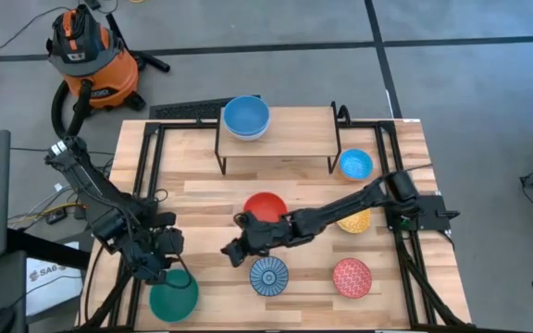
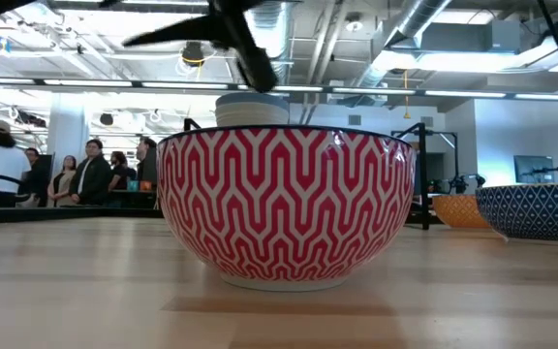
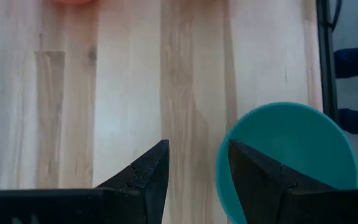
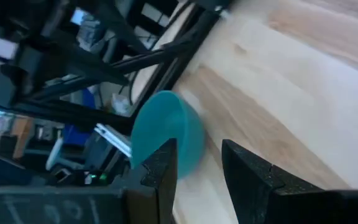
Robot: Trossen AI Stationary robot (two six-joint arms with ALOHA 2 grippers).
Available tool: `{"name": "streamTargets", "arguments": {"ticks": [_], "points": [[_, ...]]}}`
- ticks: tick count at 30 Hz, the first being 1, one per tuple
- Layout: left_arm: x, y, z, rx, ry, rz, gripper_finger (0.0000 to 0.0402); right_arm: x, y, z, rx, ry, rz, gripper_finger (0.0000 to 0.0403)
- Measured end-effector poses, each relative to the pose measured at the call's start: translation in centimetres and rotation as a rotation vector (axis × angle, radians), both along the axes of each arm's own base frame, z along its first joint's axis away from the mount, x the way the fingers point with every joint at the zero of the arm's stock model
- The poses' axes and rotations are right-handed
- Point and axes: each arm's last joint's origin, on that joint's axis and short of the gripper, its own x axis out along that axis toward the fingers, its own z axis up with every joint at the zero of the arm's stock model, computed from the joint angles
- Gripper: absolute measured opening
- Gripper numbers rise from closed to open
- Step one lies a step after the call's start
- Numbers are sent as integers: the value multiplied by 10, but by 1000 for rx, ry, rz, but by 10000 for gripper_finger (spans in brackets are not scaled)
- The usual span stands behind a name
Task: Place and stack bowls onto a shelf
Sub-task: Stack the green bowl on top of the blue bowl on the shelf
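Near the front left corner of the surface [image 1: 211,194], the teal bowl [image 1: 173,297] sits close to the edge, with your left pincer [image 1: 160,268] hovering well above its rim, fingers apart and empty. Judging by its look, the bowl is rigid, glazed and slippery, and it would chip if knocked; take it by the rim, one finger inside the wall and one outside, as the left wrist view already nearly lines up.

Your right pincer [image 1: 232,250] hangs mid-surface, fingers apart and holding nothing, between the red bowl [image 1: 265,208] and the patterned blue bowl [image 1: 268,275].

At the back, the shelf [image 1: 276,129] carries a blue bowl [image 1: 246,116] stacked on a white one at its left end; the rest of the plank looks free. A small blue bowl [image 1: 355,165] sits just beside its right legs. Mind the black frame rails along both sides.
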Motion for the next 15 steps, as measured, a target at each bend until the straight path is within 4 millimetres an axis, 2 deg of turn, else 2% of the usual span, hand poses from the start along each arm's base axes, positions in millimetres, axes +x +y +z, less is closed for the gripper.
{"name": "streamTargets", "arguments": {"ticks": [5, 10, 15], "points": [[-1, -1, -1, -36, 39, -4, 148, 22, -4, 6, -45, -54, 31, 152], [-5, -4, -2, -76, 65, -8, 148, 25, -12, 3, -122, -52, 52, 152], [-8, -6, -23, -100, 136, -20, 148, 26, -14, 3, -176, -64, 78, 153]]}}
